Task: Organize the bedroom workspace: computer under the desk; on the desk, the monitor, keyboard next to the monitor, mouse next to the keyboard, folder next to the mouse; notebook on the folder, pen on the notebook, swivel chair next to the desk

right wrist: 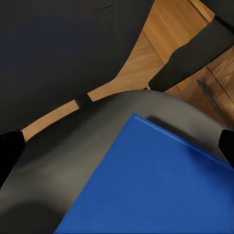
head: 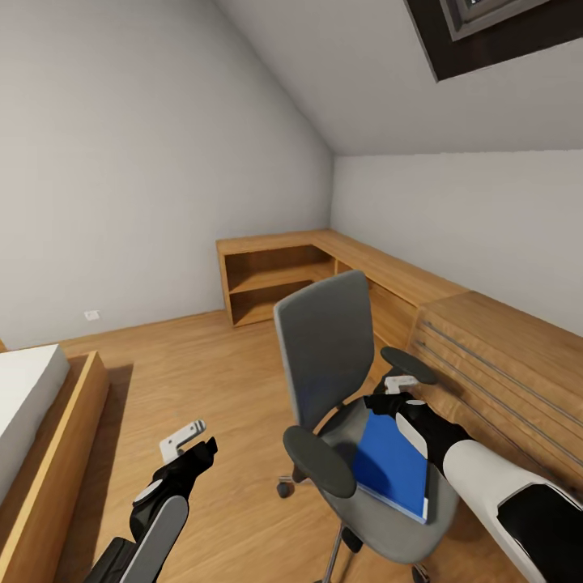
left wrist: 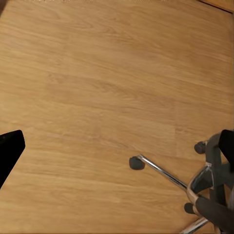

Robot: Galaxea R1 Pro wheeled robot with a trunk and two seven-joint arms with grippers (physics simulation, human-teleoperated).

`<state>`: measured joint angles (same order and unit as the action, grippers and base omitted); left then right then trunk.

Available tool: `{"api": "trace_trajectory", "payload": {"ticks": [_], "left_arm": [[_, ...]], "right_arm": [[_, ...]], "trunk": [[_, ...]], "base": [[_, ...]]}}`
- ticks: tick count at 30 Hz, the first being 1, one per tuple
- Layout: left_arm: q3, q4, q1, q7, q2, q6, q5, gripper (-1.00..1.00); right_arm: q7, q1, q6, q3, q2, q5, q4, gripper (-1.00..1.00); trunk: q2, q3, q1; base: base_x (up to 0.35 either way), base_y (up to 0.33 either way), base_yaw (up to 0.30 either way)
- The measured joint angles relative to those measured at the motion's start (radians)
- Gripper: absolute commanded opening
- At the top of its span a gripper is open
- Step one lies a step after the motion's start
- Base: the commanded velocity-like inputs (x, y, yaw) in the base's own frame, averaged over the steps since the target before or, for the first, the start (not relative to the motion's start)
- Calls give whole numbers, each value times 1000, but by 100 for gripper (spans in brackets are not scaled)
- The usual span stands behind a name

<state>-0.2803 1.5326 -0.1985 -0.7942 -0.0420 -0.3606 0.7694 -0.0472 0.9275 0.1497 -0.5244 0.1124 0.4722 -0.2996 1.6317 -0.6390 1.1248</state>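
Lying on one swivel chair, one blue folder; right tool spread apart

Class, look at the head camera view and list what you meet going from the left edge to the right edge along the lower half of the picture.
Bed → left gripper → swivel chair → blue folder on the chair's seat → wooden drawer unit.

A: The floor is showing smooth, satin wood grain; the folder is looking like matt blue plastic.
B: The swivel chair is wearing grey cloth, its legs gleaming like polished metal
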Motion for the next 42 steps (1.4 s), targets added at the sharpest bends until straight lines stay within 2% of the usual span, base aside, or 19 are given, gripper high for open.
{"api": "trace_trajectory", "payload": {"ticks": [14, 42], "left_arm": [[0, 2, 0, -1, 0, 3, -1, 100], [5, 5, 0, -2, 0, 6, 2, 100]], "right_arm": [[0, 0, -2, -1, 0, 0, 1, 100], [0, 0, -2, -1, -8, -10, 11, 100]], "trunk": [[0, 0, 0], [196, -88, 107]], "base": [[106, 0, 0], [0, 0, 0]]}}
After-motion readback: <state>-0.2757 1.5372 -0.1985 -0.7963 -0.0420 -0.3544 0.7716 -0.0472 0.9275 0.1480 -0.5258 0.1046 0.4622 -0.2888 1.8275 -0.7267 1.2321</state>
